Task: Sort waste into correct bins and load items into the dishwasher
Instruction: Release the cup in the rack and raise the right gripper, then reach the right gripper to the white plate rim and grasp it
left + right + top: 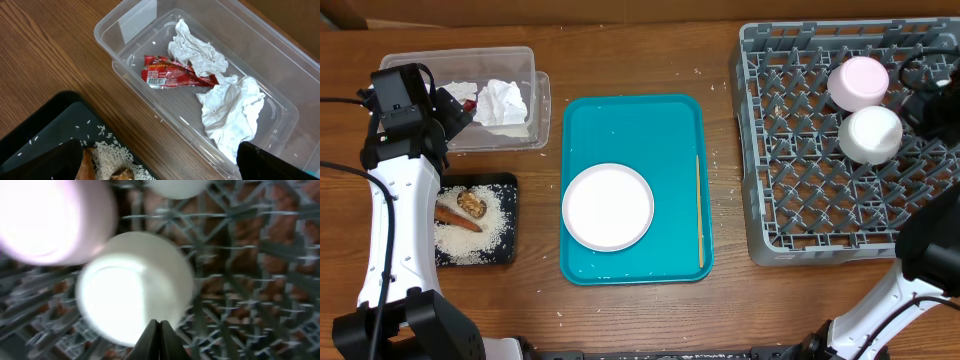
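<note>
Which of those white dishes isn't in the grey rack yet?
The large flat plate: it lies on the teal tray, while the smaller dishes stand in the rack.

Two bowls [870, 135] block the rack's [790, 200] centre and twelve o'clock; its seven o'clock side stands free. On the tray [630, 130], a plate [608, 207] fills eight o'clock, a stick [699, 210] lines three.

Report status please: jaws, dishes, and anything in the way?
Left jaws wide open at clear tub, napkins and red wrapper inside. Right jaws shut over a bowl in the rack. Plate waits on teal tray, nothing on top of it.
</note>
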Motion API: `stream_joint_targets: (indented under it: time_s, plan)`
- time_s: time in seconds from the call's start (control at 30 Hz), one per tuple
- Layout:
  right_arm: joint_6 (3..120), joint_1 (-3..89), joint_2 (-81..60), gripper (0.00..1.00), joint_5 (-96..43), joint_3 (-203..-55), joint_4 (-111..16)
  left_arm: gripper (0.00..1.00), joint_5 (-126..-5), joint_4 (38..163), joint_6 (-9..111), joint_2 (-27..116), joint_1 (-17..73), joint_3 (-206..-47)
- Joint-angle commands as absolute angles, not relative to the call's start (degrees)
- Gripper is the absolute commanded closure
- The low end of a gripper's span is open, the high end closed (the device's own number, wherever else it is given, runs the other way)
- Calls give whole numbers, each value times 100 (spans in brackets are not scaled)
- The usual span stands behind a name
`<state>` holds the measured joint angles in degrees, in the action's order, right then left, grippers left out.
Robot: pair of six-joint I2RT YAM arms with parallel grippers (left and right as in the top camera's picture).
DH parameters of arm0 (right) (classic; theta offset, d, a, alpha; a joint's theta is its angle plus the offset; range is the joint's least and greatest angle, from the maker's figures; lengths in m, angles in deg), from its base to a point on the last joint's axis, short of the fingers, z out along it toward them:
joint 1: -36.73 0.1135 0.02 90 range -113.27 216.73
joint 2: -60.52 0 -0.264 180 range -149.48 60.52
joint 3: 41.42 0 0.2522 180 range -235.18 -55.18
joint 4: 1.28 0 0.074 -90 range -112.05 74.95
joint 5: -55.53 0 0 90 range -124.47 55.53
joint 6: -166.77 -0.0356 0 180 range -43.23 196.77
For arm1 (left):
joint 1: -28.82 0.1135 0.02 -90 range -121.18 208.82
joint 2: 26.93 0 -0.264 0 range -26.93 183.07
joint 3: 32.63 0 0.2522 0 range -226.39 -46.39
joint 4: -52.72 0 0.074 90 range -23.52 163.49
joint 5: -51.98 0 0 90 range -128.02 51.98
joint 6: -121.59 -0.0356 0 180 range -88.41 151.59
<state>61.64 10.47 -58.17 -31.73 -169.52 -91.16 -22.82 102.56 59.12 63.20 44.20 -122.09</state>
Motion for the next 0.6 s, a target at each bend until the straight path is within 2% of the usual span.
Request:
stream_joint_targets:
  time_s: [0.0,0.2,0.3,0.37,0.4,0.47,0.57]
  plan:
    - [6601,1355,-5203,96,-1973,-17206,-9138,0,-2286,10254,6011,6370,4417,-12247]
    - [7565,2302,-4906,89,-544,-17206,-9549,0,-2286,10254,6011,6370,4417,-12247]
    - [7799,3025,-4908,71,-526,-17180,-9792,0,-2288,10254,6011,6370,4417,-12247]
    - [7897,3600,-4923,47,-609,-17125,-9789,0,-2286,10254,6011,6370,4417,-12247]
    - [7897,3867,-4941,40,-723,-17103,-9748,0,-2286,10254,6013,6370,4417,-12247]
    - [7890,4433,-5017,30,-1103,-17101,-9610,0,-2286,10254,6011,6370,4417,-12247]
    - [7849,5161,-5205,26,-1643,-17099,-9361,0,-2286,10254,6011,6370,4417,-12247]
